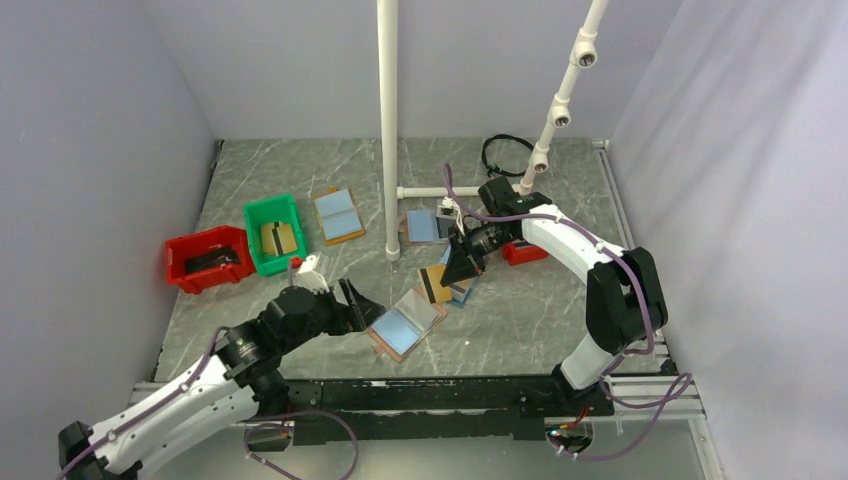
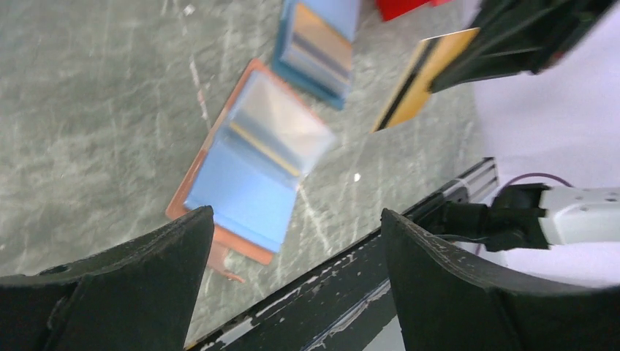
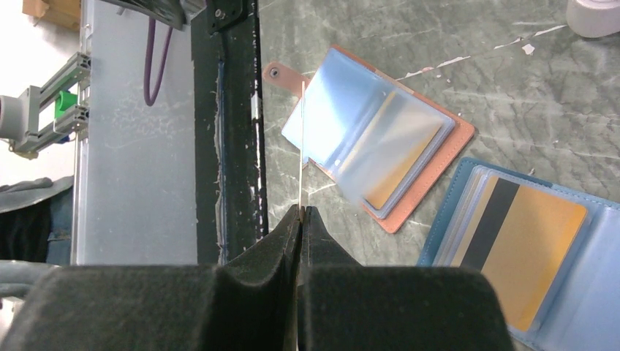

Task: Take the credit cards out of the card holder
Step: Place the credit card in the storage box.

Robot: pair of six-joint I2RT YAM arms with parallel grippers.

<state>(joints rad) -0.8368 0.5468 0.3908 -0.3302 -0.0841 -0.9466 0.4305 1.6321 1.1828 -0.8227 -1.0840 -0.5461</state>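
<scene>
One card holder: flat bifold wallet (image 1: 420, 226), tan-brown rim and light blue inside, lay open on the grey marbled table (image 1: 560, 320) just beyond the right gripper (image 3: 301, 212), well apart from the left gripper (image 2: 296, 219).
Credit card: a thin dark grey plastic rectangle (image 1: 446, 226) sat in the half nearer the right gripper, not yet out.
Axis: the holder's long axis ran side to side, card end pointing at the right gripper's wrist, blue end away from it. Which edge the sleeve opened on could not be told.
Right gripper: pinched closed on a gold card with a black stripe (image 2: 420, 80), held by one end.
Left gripper: spread wide, nothing between its jaws, over a second tan-rimmed holder (image 2: 241, 190).
Step, as judged: park the gold card first. Then pin the blue half with one gripper and draw the dark card straight along its sleeve, low and flat, so the holder would neither lift nor fold.
</scene>
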